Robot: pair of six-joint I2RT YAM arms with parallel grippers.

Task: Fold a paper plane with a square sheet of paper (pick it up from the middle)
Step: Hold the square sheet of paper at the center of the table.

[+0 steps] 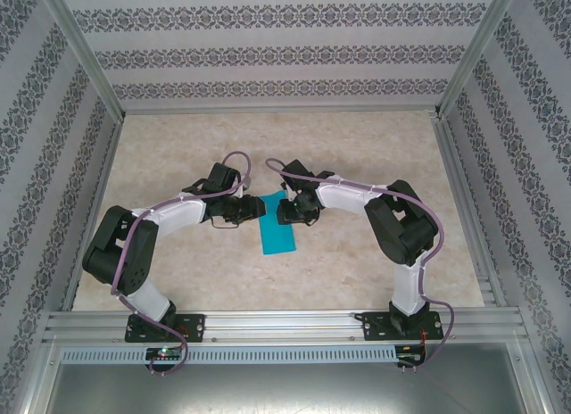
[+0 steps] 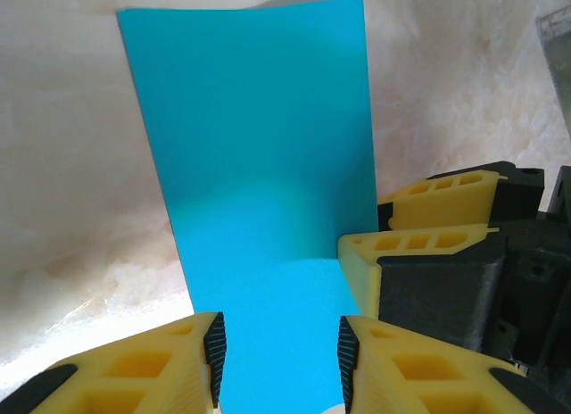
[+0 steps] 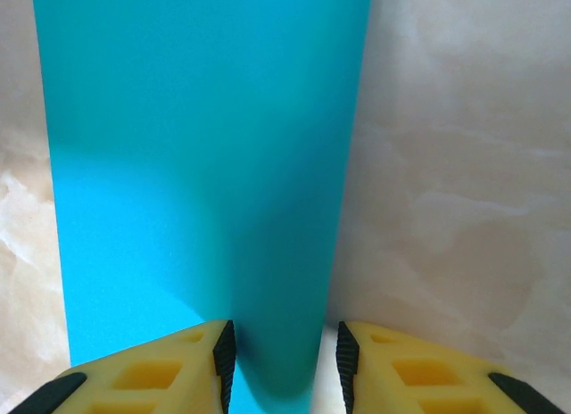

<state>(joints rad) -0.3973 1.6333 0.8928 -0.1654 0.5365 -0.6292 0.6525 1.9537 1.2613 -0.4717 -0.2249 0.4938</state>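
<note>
**First fold in hand, both grippers at the paper**

My left gripper (image 2: 278, 347) stands part-spread, with its pads either side of a strip of the square sheet of paper (image 2: 259, 146) and nothing pinched that I can see. My right gripper (image 3: 284, 356) is likewise part-spread, straddling one long edge of the sheet. The sheet lies in the middle of the table (image 1: 375, 155), between my two wrists. It reads as a narrow rectangle with a soft swell along it, so I judge the first lengthwise fold is in hand and not yet pressed sharp. The next move calls for flattening that fold with edges matched and without sliding the paper. Both arms are bent at the elbow, forearms reaching inward, wrists nearly meeting over the sheet's far half.
</note>
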